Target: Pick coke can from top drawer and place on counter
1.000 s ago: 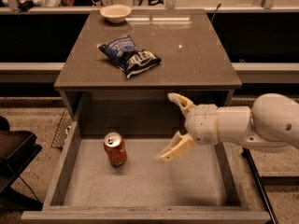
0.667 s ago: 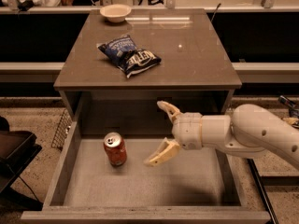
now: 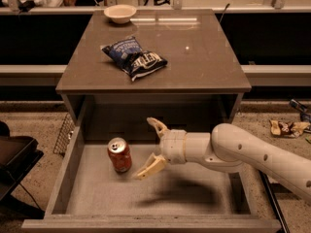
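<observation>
1. The cream-coloured two-finger gripper (image 3: 153, 147) hangs inside the drawer. Its fingers are spread wide apart and hold nothing. The opening faces left toward the can, probably so that one finger can pass on each side of it.
2. The small orange-red cylindrical coke can (image 3: 119, 154) stands upright on the drawer floor, just beside the lower finger and apparently not touching it.
3. The wide, shallow grey top drawer (image 3: 194, 198) is pulled out, which lets the white arm (image 3: 252, 154) reach in from the right.
4. The glossy grey-brown stone-like tabletop (image 3: 204, 62) above carries a blue crinkled chip bag (image 3: 134, 58) and a pale bowl (image 3: 120, 12). Its right half looks suitable for placing the can.
</observation>
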